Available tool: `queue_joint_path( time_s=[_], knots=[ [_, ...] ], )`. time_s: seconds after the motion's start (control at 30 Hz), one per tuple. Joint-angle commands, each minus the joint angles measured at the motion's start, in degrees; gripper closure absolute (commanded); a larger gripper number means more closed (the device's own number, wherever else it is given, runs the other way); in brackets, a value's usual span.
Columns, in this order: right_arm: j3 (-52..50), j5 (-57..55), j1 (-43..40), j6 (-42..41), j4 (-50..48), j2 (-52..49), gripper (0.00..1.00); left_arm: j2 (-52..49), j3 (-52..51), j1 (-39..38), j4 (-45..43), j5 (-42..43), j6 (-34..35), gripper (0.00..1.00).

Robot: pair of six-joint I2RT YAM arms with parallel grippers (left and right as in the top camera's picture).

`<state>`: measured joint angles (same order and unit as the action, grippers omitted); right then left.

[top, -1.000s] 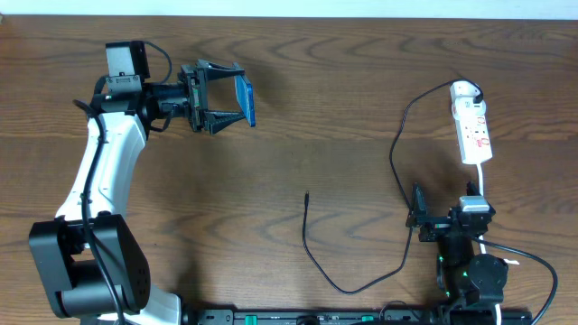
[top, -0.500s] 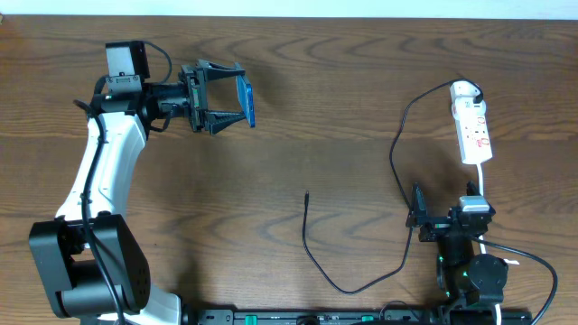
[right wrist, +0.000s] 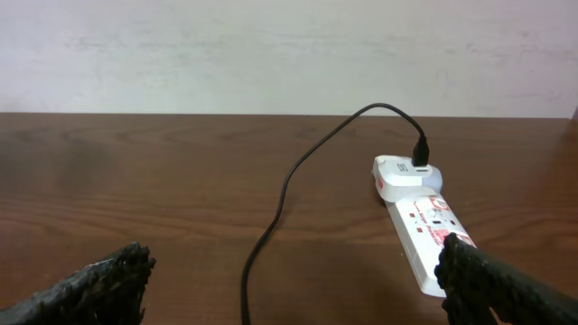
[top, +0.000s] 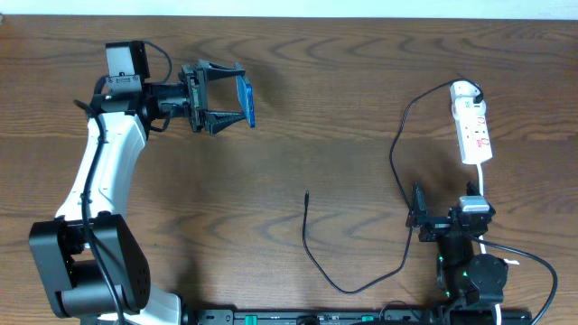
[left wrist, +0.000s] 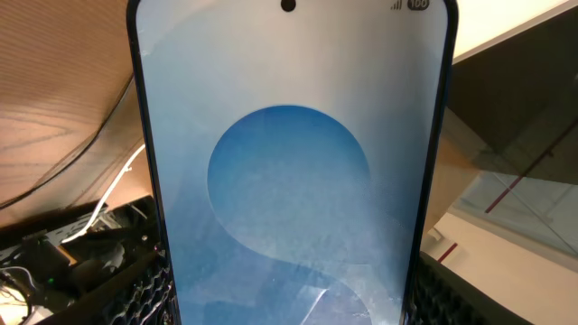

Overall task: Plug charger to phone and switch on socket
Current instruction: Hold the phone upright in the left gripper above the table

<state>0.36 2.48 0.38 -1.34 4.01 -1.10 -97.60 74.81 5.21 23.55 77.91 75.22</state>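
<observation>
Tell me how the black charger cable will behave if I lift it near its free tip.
Likely floppy: the charger cable lies in loose curves, so the tip would probably droop beyond a grip. Its far end is plugged in at the socket, so a long pull might drag that strip.

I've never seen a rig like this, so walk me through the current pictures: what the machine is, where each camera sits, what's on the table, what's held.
These are two robot arms at a wooden table. One picture looks straight down from above; the other two come from a camera on each wrist. The left hand grips a phone, whose blue screen fills the left wrist picture. The right hand is wide open and empty. A white power strip lies on the right. A thin black cable runs from it, its loose tip lying mid-table, plugged into nothing.
</observation>
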Motion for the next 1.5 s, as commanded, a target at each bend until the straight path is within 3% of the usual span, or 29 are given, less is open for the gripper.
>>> queue_joint_path(
  time_s=[0.0,0.83,1.47],
  knots=[
    [0.0,-0.9,0.4,-0.8,0.3,-0.2,0.01,1.9,1.3,0.2,-0.3,2.7,0.5,0.93],
    [0.0,-0.9,0.4,-0.8,0.3,-0.2,0.01,1.9,1.3,0.2,-0.3,2.5,-1.1,0.93],
    [0.0,-0.9,0.4,-0.8,0.3,-0.2,0.01,1.9,1.3,0.2,-0.3,-6.2,-10.5,0.93]
  ],
)
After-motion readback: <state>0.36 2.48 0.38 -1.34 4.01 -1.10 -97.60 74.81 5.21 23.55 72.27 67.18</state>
